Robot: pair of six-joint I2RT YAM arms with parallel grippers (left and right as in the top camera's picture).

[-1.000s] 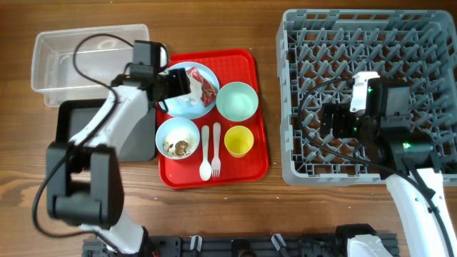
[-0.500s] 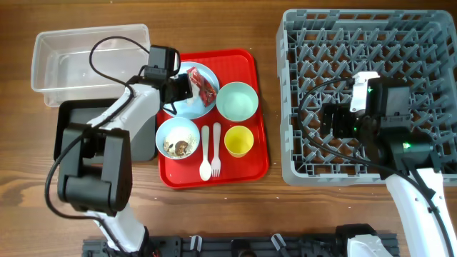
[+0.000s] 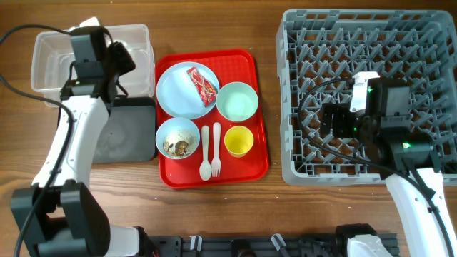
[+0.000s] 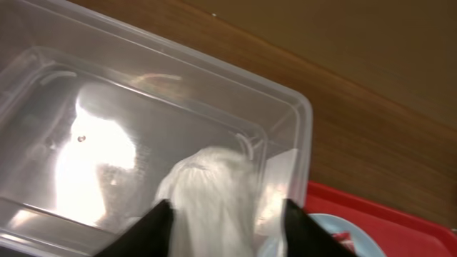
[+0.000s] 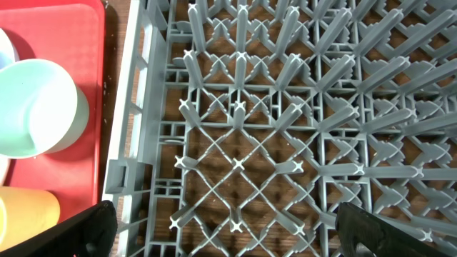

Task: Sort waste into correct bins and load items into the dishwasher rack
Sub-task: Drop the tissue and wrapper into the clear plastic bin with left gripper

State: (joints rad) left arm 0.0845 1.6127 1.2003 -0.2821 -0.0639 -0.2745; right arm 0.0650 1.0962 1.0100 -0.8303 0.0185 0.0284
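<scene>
White crumpled tissue (image 4: 214, 189) is being released from the left gripper (image 4: 227, 227), jaws opening, over the clear tub (image 3: 51, 71) at the far-left corner of the table (image 3: 300, 221). Soft, weightless; may cling on release. Right gripper (image 5: 228, 228) gapes empty over the dishwasher rack (image 3: 428, 28).

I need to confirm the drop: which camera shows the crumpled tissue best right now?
Left wrist. The crumpled white tissue is being released from the left end effector, above the clear tub. Overhead, the left arm hides it over the tub. The right wrist view faces the dishwasher rack and shows none of it.
</scene>
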